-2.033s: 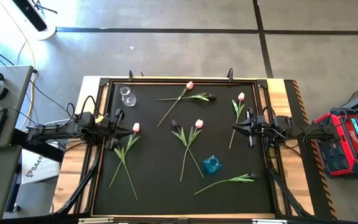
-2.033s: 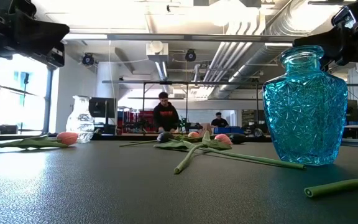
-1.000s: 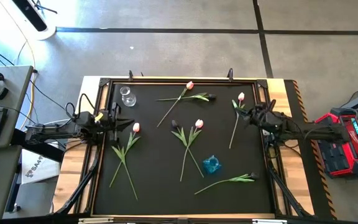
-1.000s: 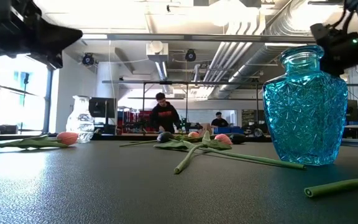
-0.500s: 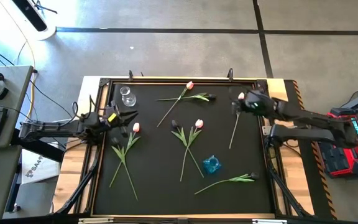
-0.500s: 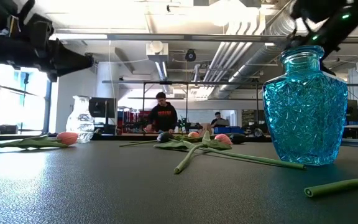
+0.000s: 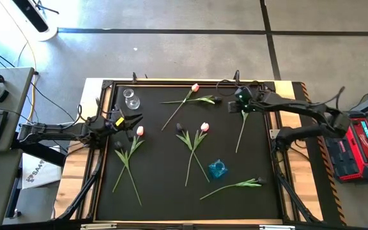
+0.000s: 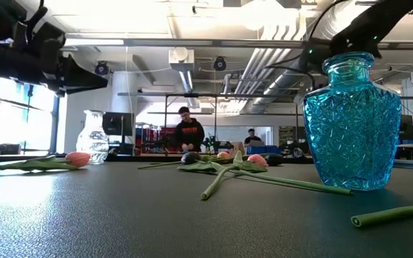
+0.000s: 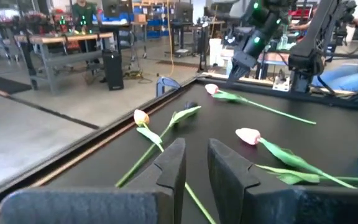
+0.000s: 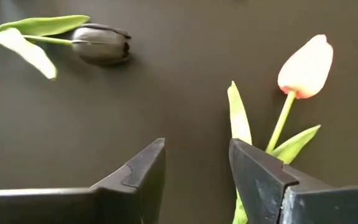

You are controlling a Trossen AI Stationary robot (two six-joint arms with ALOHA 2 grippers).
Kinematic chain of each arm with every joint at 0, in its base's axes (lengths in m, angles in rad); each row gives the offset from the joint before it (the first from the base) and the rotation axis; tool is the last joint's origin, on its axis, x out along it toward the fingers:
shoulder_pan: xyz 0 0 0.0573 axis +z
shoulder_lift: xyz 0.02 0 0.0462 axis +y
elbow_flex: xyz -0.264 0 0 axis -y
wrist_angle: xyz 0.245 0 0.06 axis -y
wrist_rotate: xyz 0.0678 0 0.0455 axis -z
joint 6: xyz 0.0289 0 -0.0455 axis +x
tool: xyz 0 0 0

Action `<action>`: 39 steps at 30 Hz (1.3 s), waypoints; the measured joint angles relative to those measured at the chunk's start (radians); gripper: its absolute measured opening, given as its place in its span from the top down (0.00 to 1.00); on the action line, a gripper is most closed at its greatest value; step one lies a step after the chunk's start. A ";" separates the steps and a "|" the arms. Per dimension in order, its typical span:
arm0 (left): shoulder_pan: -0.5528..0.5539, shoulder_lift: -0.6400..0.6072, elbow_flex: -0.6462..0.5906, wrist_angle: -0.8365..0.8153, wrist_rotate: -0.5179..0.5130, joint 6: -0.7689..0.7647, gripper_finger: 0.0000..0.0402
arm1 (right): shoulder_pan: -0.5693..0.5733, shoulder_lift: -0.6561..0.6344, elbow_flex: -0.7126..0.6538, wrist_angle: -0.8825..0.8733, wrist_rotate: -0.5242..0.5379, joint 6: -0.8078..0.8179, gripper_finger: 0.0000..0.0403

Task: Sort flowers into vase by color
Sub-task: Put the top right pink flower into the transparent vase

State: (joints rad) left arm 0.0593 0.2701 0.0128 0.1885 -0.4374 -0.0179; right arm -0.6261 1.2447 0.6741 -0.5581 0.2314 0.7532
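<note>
Between the parted fingers of the right gripper (image 10: 194,171) lies only bare black mat (image 7: 158,191); nothing is held. Just beyond its one finger (image 10: 263,174) stands the green stem of a pale pink tulip (image 10: 305,57), whose head lies a little farther ahead of that finger, and farther off to the other side a dark tulip head (image 10: 101,43) lies with its leaf pointing away. From above, this gripper (image 7: 243,99) hangs over the far right corner of the mat, right over that pale pink flower. The left gripper (image 9: 194,165) has its fingers set a narrow gap apart, gripping nothing, over the left edge of the mat. Ahead of its jaws a thin green stem runs across the mat; beyond it lie a pink tulip (image 9: 248,135) to one side and a smaller pink one (image 9: 141,117) to the other, then another pink tulip (image 9: 211,89) near the right arm. A blue glass vase (image 7: 218,168) stands well apart from both grippers toward the near side, a clear glass vase (image 7: 131,98) stands near the far left corner, and the other flowers lie scattered flat between them.
</note>
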 joint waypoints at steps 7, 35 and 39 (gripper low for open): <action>-0.001 0.005 0.000 0.002 0.043 -0.140 0.86 | -0.004 0.027 0.000 -0.038 0.002 0.103 0.59; -0.052 0.119 0.000 -0.135 0.109 -0.584 0.86 | -0.034 0.021 0.060 -0.093 -0.066 -0.178 0.59; -0.053 0.144 0.000 -0.131 0.091 -0.581 0.86 | -0.079 0.021 0.060 -0.127 -0.025 -0.169 0.59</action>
State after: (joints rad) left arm 0.0059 0.4140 0.0128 0.0573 -0.3461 -0.5987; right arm -0.7055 1.2661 0.7338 -0.6854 0.2063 0.5846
